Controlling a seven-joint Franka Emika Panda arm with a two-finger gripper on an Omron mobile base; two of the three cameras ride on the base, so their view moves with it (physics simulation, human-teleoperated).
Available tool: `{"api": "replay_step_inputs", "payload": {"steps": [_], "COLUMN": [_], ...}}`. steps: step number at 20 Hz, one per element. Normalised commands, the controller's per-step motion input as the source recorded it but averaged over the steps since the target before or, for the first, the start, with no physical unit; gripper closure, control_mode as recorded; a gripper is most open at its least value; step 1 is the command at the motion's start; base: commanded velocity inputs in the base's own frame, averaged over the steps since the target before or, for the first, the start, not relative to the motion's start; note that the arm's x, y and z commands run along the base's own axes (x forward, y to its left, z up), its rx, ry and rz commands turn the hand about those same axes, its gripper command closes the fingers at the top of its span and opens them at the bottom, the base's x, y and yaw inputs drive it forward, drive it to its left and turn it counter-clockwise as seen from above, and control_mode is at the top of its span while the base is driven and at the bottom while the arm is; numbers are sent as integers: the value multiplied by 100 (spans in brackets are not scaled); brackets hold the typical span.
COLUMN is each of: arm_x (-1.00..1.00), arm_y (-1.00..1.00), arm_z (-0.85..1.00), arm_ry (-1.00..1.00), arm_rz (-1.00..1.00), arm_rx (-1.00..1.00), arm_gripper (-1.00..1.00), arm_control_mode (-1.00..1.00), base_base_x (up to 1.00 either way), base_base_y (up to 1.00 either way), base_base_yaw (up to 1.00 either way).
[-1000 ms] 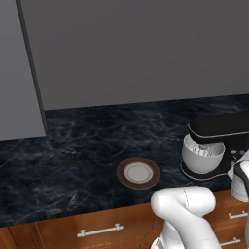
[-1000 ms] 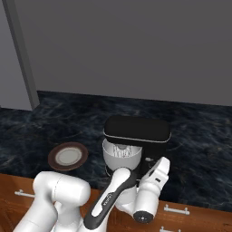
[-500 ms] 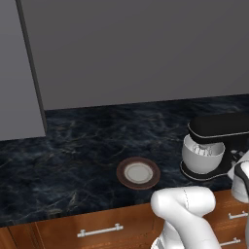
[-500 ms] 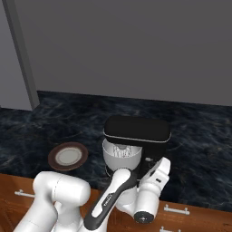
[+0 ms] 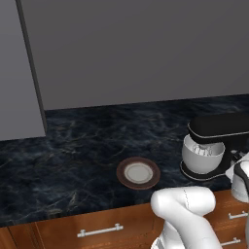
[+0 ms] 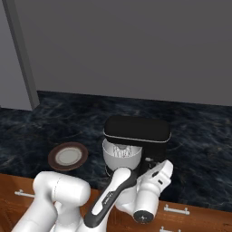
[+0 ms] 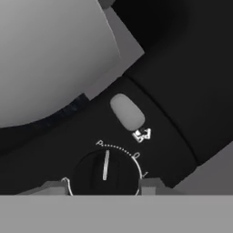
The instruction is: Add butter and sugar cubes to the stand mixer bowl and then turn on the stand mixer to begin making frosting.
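The black stand mixer [image 6: 137,129] stands at the counter's front edge, with the pale stand mixer bowl [image 6: 120,156] under its head and whisk. From the left it shows as the stand mixer [image 5: 219,126] over the bowl [image 5: 202,158]. My gripper [image 7: 104,185] is at the mixer's right side, low on its base. The round black speed knob [image 7: 105,172] sits between the fingertips [image 7: 152,185], and both tips press its edges. A grey oval button [image 7: 127,111] lies just above the dial. The bowl's curved wall [image 7: 45,54] fills the hand view's upper left. The butter and sugar cubes are out of view.
A brown-rimmed white plate [image 5: 138,172] lies bare on the dark marble counter [image 5: 73,155], left of the mixer. Grey wall cabinets hang above. Wooden drawers with metal handles [image 5: 99,230] run below the counter edge.
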Motion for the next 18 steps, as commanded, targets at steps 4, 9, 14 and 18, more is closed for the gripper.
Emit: {"api": "replay_step_inputs", "payload": {"steps": [4, 9, 14, 18], "arm_x": [0, 0, 0, 0], "arm_y": [0, 0, 0, 0], "arm_z": [0, 0, 0, 0], "arm_ry": [0, 0, 0, 0], "arm_rz": [0, 0, 0, 0], "arm_rx": [25, 31, 35, 35], "arm_gripper": [100, 100, 100, 100], "arm_control_mode": [-100, -100, -100, -100], "base_base_x": [0, 0, 0, 0], "base_base_y": [0, 0, 0, 0], "base_base_yaw": [0, 0, 0, 0]}}
